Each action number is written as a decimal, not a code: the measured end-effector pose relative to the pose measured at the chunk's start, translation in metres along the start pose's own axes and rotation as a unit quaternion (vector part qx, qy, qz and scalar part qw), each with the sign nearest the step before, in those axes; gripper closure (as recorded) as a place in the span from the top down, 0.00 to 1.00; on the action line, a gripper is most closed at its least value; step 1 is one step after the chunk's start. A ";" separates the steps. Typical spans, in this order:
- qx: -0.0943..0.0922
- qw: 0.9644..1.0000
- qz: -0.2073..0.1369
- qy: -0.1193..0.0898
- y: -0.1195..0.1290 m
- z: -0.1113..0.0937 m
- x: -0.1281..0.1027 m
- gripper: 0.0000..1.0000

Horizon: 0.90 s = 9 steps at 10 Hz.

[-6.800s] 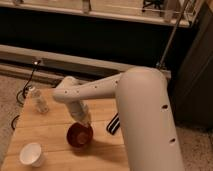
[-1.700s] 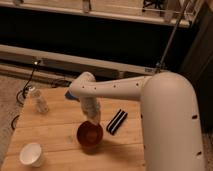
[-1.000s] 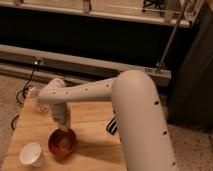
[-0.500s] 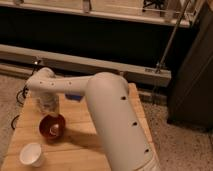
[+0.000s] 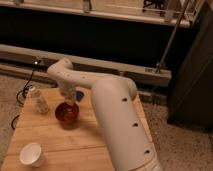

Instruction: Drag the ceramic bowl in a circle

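Pincer [image 5: 69, 101] pressed together at the far rim of the ceramic bowl [image 5: 66, 113], mid-left on the table [image 5: 60, 145], near the clear bottle [image 5: 39, 101] and well apart from the white cup [image 5: 31, 155]. Best to keep steady downward pressure and sweep smoothly, avoiding the bottle. Versus half a second back: bowl shifted right, away from the table's left edge, arm swung along.

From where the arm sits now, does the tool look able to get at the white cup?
Probably yes. The tool, shut, sits at the far rim of the ceramic bowl; the white cup stands apart near the table's front-left corner, bare wood between them.
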 end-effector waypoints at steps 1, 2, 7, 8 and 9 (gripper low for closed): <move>0.001 0.999 0.034 -0.016 0.012 0.004 -0.035 0.00; 0.004 0.997 0.064 -0.034 0.016 0.009 -0.070 0.00; 0.020 0.983 0.148 -0.107 -0.024 0.021 -0.214 0.00; 0.027 0.984 0.138 -0.105 -0.039 0.021 -0.214 0.00; 0.043 0.989 0.107 -0.093 -0.069 0.019 -0.201 0.00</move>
